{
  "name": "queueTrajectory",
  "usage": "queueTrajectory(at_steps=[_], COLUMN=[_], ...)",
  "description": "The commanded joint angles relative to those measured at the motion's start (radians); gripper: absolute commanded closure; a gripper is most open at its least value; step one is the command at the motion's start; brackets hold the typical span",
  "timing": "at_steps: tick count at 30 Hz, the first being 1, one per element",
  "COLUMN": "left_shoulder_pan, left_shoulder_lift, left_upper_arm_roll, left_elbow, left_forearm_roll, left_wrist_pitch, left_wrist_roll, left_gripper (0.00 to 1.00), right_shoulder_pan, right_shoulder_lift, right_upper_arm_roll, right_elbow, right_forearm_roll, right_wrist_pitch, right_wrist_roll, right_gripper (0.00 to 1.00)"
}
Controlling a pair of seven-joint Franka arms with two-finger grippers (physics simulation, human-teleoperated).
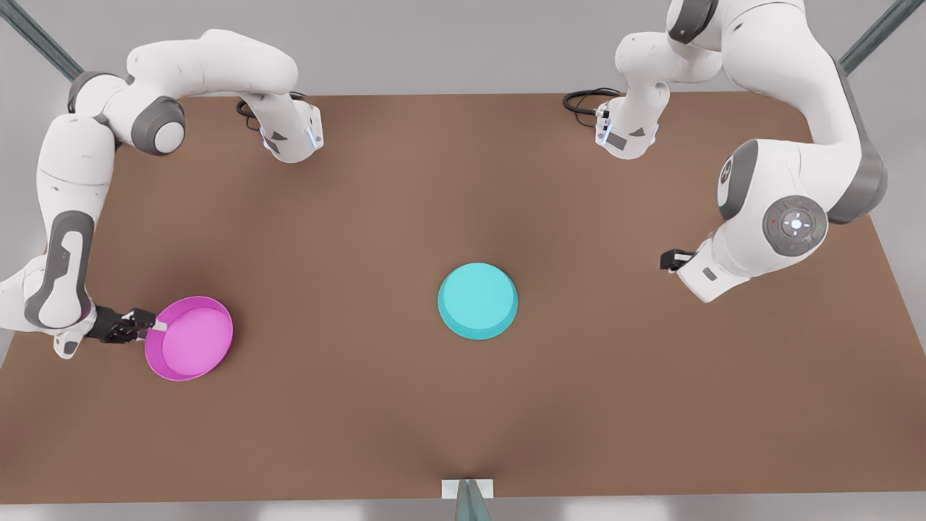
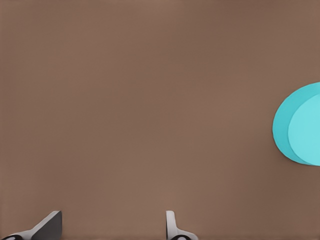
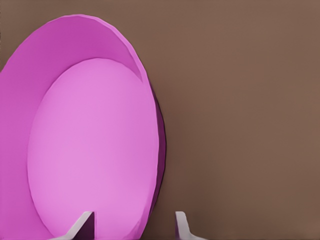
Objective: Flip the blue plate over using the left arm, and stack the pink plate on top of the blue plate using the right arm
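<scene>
Already the blue plate (image 1: 477, 300) lies bottom-up near the middle of the brown table (image 1: 463, 434), its flat plain underside facing upward and its rim down on the surface; the left wrist view catches a part of it (image 2: 300, 125) off at the edge, well apart from the fingertips (image 2: 172, 225) of the left gripper (image 2: 110, 227), which are spread wide with nothing between them. On the front view's right the left arm (image 1: 788, 195) hangs above the table with its gripper (image 1: 676, 259) clear of the plate and holding nothing.

Over on the front view's left, the right arm (image 1: 61, 246) reaches down to the pink plate (image 1: 189, 338) (hollow side up, the lighter inside showing); the right gripper (image 1: 153, 327) sits at the plate's rim on the side away from the blue plate. From the right wrist view the pink plate (image 3: 90, 145) looms large, one finger (image 3: 82, 225) inside its rim and the other outside, so the fingers straddle the rim; whether they press it firmly I cannot tell.
</scene>
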Motion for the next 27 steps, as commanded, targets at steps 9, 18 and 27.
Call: queueTrajectory(at_steps=[9, 18, 27], left_shoulder_pan=[0.0, 0.0, 0.0], left_shoulder_lift=[0.003, 0.001, -0.002], left_upper_arm_roll=[0.0, 0.0, 0.0], left_elbow=[0.0, 0.0, -0.002], left_forearm_roll=[0.002, 0.002, 0.003], left_wrist_pitch=[0.0, -0.003, -0.003], left_wrist_roll=[0.0, 0.0, 0.002], left_gripper=[0.0, 0.0, 0.0], right_shoulder_pan=[0.0, 0.001, 0.073], right_shoulder_lift=[-0.024, -0.09, -0.26], right_upper_arm_roll=[0.002, 0.022, 0.059], right_elbow=[-0.072, -0.16, -0.361], right_forearm_roll=[0.065, 0.079, 0.082], right_wrist_pitch=[0.024, 0.059, 0.118], right_wrist_roll=[-0.003, 0.037, 0.183], right_gripper=[0.72, 0.79, 0.79])
